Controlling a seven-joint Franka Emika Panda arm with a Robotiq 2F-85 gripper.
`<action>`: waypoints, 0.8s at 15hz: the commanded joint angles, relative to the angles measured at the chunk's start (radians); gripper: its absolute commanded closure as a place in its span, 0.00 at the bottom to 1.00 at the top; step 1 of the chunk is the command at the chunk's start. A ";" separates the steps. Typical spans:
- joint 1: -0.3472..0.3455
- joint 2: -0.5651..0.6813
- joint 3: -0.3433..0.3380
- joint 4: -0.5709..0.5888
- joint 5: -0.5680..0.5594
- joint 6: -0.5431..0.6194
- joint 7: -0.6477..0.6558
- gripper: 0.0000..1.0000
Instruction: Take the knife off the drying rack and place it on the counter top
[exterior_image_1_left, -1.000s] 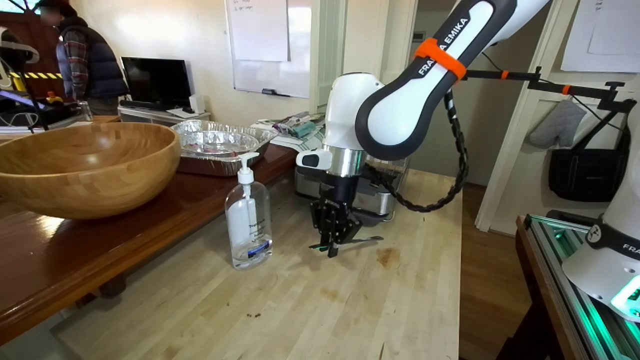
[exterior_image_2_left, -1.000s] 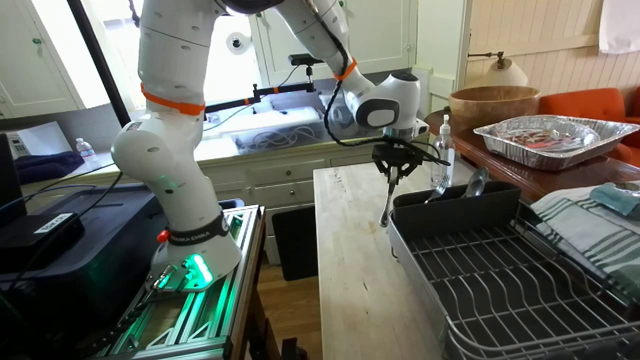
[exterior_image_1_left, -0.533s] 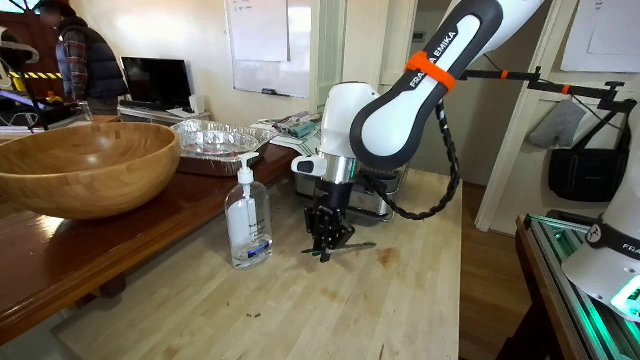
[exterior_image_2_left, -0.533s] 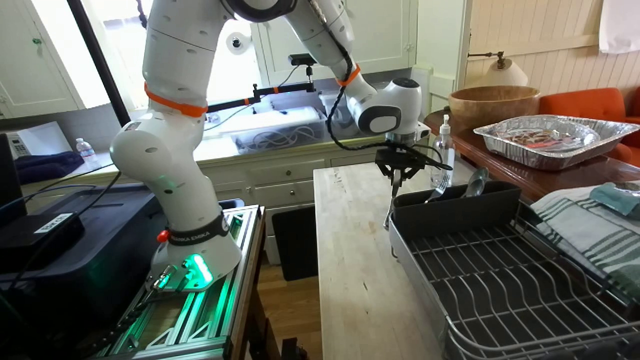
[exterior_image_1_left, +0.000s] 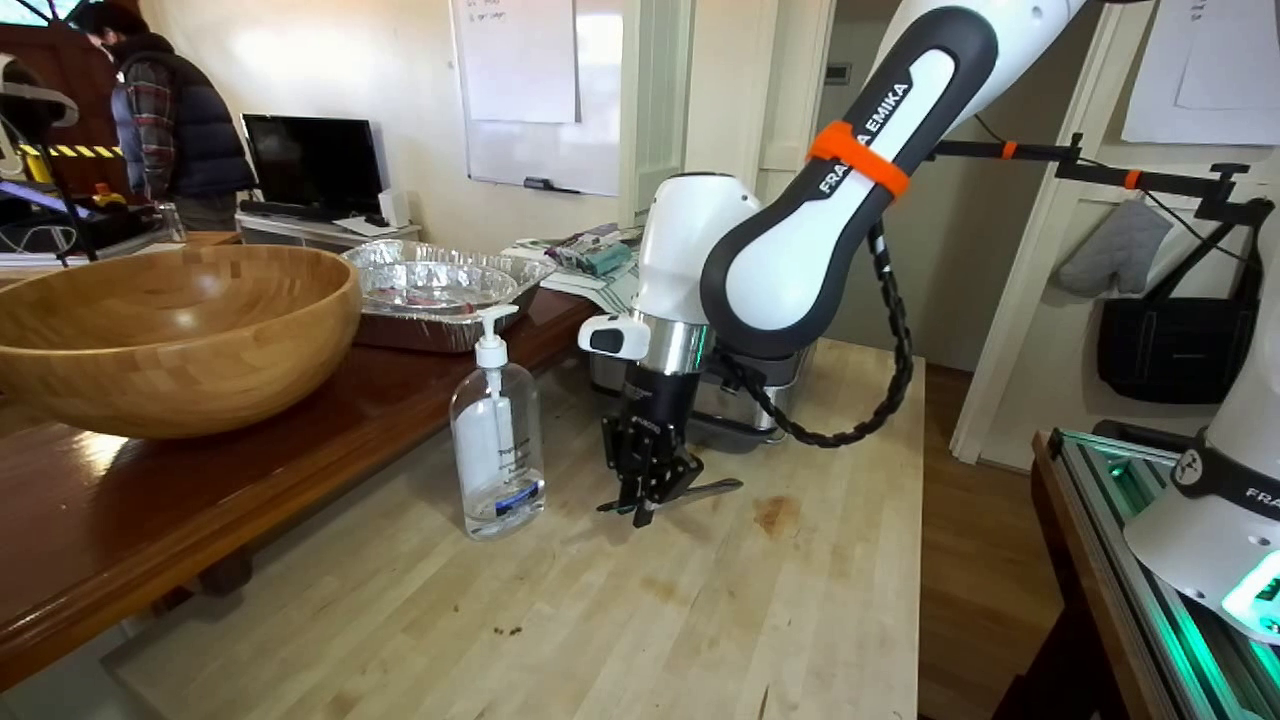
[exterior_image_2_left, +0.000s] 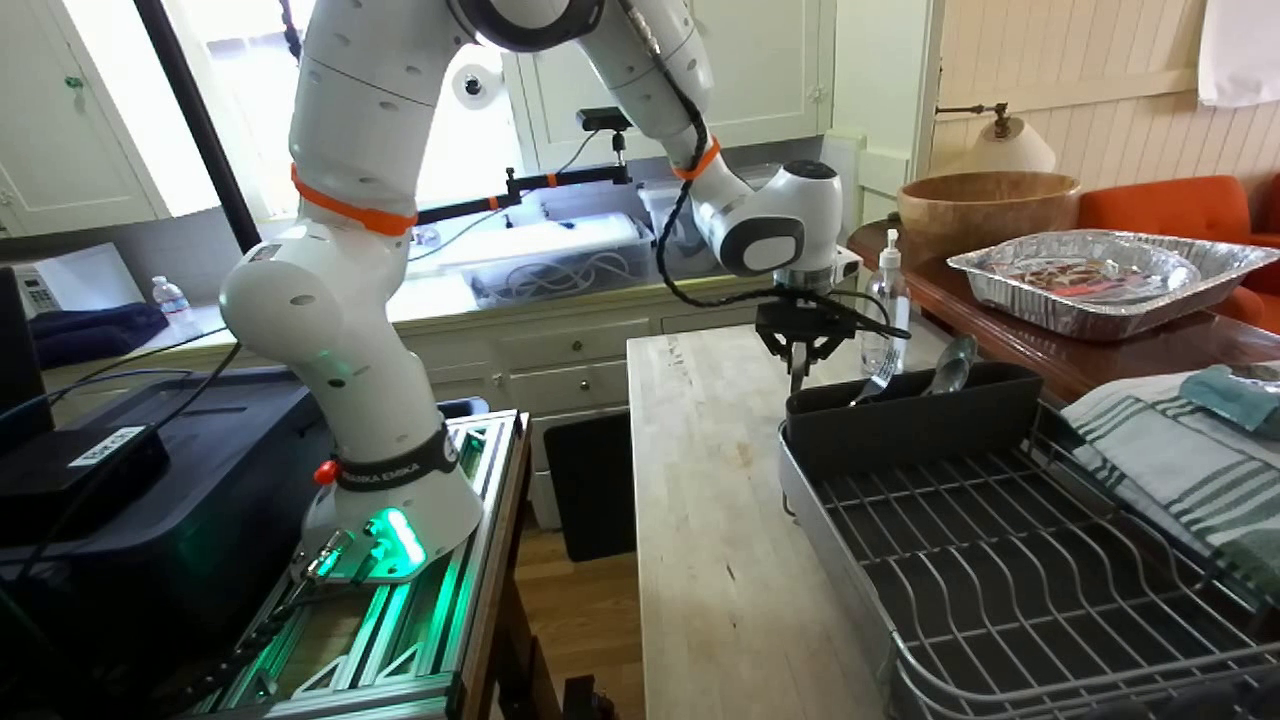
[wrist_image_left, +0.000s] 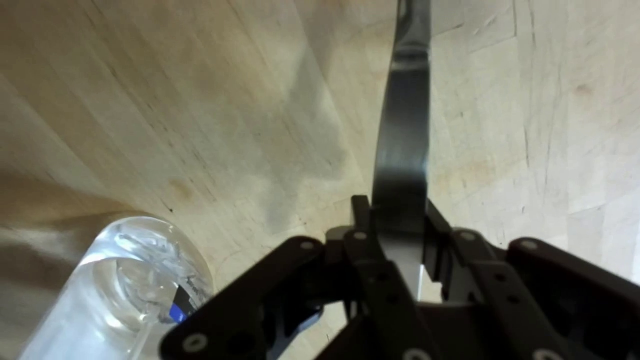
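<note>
The knife (exterior_image_1_left: 715, 488) is held roughly level, low over the counter top (exterior_image_1_left: 600, 620). In the wrist view the knife (wrist_image_left: 404, 120) runs from between the fingers to the top edge, and its shadow lies apart to the left. My gripper (exterior_image_1_left: 642, 514) points down and is shut on the knife; the fingertips (wrist_image_left: 395, 215) press on both its sides in the wrist view. In an exterior view the gripper (exterior_image_2_left: 797, 370) is behind the drying rack (exterior_image_2_left: 845, 565), whose utensil holder hides most of the knife. I cannot tell whether the knife touches the counter.
A soap bottle (exterior_image_1_left: 497, 450) stands close beside the gripper; it also shows in the wrist view (wrist_image_left: 125, 300). A fork (exterior_image_2_left: 880, 378) and a spoon (exterior_image_2_left: 953, 363) stand in the rack's dark holder (exterior_image_2_left: 915, 425). A wooden bowl (exterior_image_1_left: 180, 330) and foil trays (exterior_image_2_left: 1110, 280) are on the brown table.
The gripper has moved down with the knife and a little towards the soap bottle. In an exterior view the knife has sunk behind the rack's holder.
</note>
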 joint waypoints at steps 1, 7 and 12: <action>-0.001 0.026 0.000 0.013 -0.075 0.025 0.042 0.94; 0.013 0.035 -0.017 0.012 -0.163 0.020 0.089 0.94; 0.014 0.043 -0.020 0.014 -0.211 0.020 0.120 0.89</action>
